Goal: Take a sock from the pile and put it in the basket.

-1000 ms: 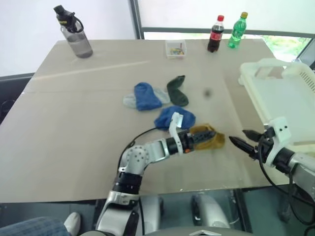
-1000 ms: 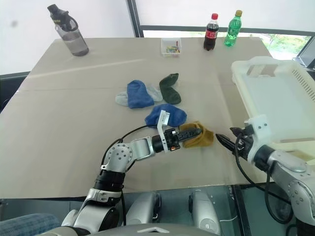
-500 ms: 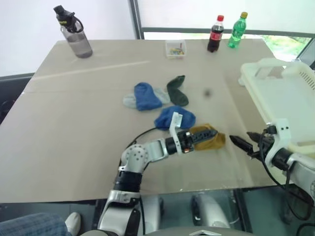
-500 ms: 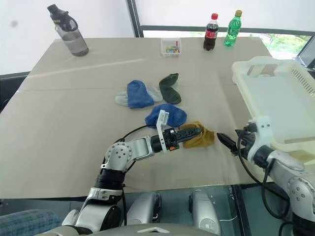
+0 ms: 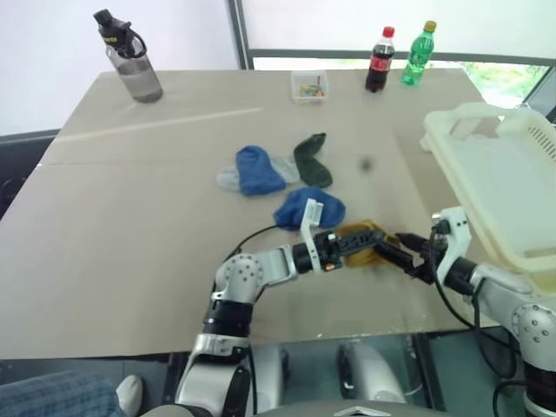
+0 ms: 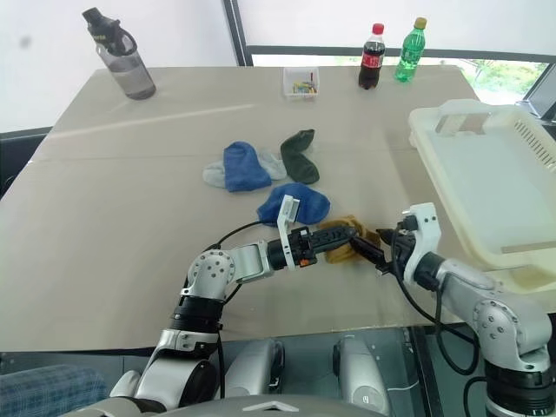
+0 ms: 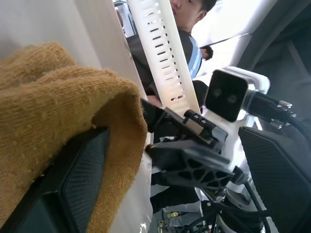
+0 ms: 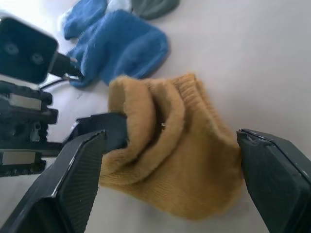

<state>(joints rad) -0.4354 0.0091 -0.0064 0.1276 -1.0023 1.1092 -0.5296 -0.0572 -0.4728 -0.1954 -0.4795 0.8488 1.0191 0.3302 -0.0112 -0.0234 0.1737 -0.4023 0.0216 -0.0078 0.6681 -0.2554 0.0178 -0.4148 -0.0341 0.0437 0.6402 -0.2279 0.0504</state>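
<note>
mustard sock (image 6: 351, 242) half hidden between spread left claw (image 6: 340, 235) and spread right claw (image 6: 368, 249).

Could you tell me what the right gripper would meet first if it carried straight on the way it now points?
Most likely the mustard sock, which lies directly between the open right gripper's fingers, with the left gripper just behind it.

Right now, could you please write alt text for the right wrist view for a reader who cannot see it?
A crumpled mustard yellow sock lies on the tan table between the right gripper's two wide-open black fingers. One finger of the left gripper reaches into the sock's folds from the opposite side, and blue socks lie beyond.
</note>
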